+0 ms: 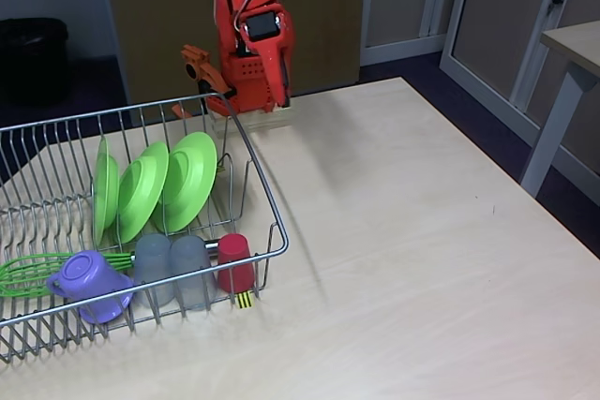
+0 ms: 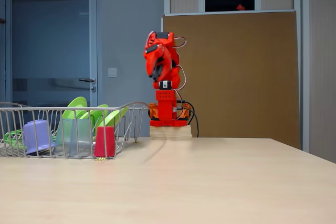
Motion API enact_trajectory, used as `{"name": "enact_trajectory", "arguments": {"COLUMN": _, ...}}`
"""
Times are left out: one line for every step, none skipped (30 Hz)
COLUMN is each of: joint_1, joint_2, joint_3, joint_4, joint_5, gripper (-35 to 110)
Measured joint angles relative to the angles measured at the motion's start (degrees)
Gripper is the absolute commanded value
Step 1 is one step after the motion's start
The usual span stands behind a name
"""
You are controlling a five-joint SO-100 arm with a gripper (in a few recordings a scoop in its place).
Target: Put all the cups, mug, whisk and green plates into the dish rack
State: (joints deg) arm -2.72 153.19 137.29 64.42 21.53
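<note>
In the fixed view from above, the dish rack (image 1: 265, 196) sits at the left of the tabletop (image 1: 422, 231) and already holds everything the task names. Three green plates (image 1: 187, 182) stand on edge between the prongs, side by side. In front of them, along the near wall, two grey cups (image 1: 173, 269) and a red cup (image 1: 234, 262) stand upside down in a row, with the purple mug (image 1: 91, 285) upside down and leaning a little at their left. The whisk (image 1: 33, 272) lies flat behind the mug, its green loops toward the left edge. Nothing of the task lies loose on the tabletop, so the job looks done. The red arm is folded up on its base behind the rack's far corner; the tool (image 1: 195, 65) hangs there holding nothing, and its fingers are nearly together.

In the fixed view from table level, the same rack (image 2: 137, 109) shows the plates (image 2: 77, 104), mug (image 2: 37, 136), grey cups (image 2: 73, 136) and red cup (image 2: 105, 141) inside. The arm stands folded upright, well apart from the rack, and nothing blocks its way.
</note>
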Motion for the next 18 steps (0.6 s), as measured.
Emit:
{"name": "enact_trajectory", "arguments": {"joint_1": -1.8, "joint_2": 0.6, "joint_3": 1.4, "joint_4": -1.0, "joint_5": 0.5, "gripper": 0}}
{"name": "enact_trajectory", "arguments": {"joint_1": -3.9, "joint_2": 1.6, "joint_3": 3.3, "joint_4": -2.1, "joint_5": 0.6, "gripper": 0}}
{"name": "enact_trajectory", "arguments": {"joint_1": -5.5, "joint_2": 2.4, "joint_3": 5.2, "joint_4": -3.5, "joint_5": 0.6, "gripper": 0}}
{"name": "enact_trajectory", "arguments": {"joint_1": -7.4, "joint_2": 3.4, "joint_3": 7.3, "joint_4": -4.6, "joint_5": 0.8, "gripper": 0}}
{"name": "enact_trajectory", "arguments": {"joint_1": -8.9, "joint_2": 4.7, "joint_3": 9.9, "joint_4": -5.6, "joint_5": 0.7, "gripper": 0}}
{"name": "enact_trajectory", "arguments": {"joint_1": -10.3, "joint_2": 6.5, "joint_3": 12.9, "joint_4": -6.7, "joint_5": 0.6, "gripper": 0}}
{"name": "enact_trajectory", "arguments": {"joint_1": -11.5, "joint_2": 8.4, "joint_3": 16.0, "joint_4": -7.7, "joint_5": 0.6, "gripper": 0}}
{"name": "enact_trajectory", "arguments": {"joint_1": -12.8, "joint_2": 10.2, "joint_3": 19.2, "joint_4": -9.1, "joint_5": 0.7, "gripper": 0}}
{"name": "enact_trajectory", "arguments": {"joint_1": -13.7, "joint_2": 12.1, "joint_3": 22.2, "joint_4": -10.3, "joint_5": 0.9, "gripper": 0}}
{"name": "enact_trajectory", "arguments": {"joint_1": -14.6, "joint_2": 14.2, "joint_3": 25.2, "joint_4": -10.8, "joint_5": 0.8, "gripper": 0}}
{"name": "enact_trajectory", "arguments": {"joint_1": -15.5, "joint_2": 15.6, "joint_3": 27.7, "joint_4": -10.8, "joint_5": 0.4, "gripper": 0}}
{"name": "enact_trajectory", "arguments": {"joint_1": -16.1, "joint_2": 16.3, "joint_3": 29.3, "joint_4": -10.5, "joint_5": -1.1, "gripper": 0}}
{"name": "enact_trajectory", "arguments": {"joint_1": -16.9, "joint_2": 17.3, "joint_3": 30.6, "joint_4": -10.1, "joint_5": -3.3, "gripper": 0}}
{"name": "enact_trajectory", "arguments": {"joint_1": -17.6, "joint_2": 18.5, "joint_3": 32.2, "joint_4": -9.8, "joint_5": -5.8, "gripper": 0}}
{"name": "enact_trajectory", "arguments": {"joint_1": -18.4, "joint_2": 19.4, "joint_3": 33.8, "joint_4": -9.8, "joint_5": -8.2, "gripper": 0}}
{"name": "enact_trajectory", "arguments": {"joint_1": -18.7, "joint_2": 20.8, "joint_3": 35.2, "joint_4": -9.8, "joint_5": -10.4, "gripper": 0}}
{"name": "enact_trajectory", "arguments": {"joint_1": -19.1, "joint_2": 23.6, "joint_3": 37.2, "joint_4": -9.1, "joint_5": -12.5, "gripper": 0}}
{"name": "enact_trajectory", "arguments": {"joint_1": -19.5, "joint_2": 25.6, "joint_3": 38.7, "joint_4": -8.3, "joint_5": -14.9, "gripper": 0}}
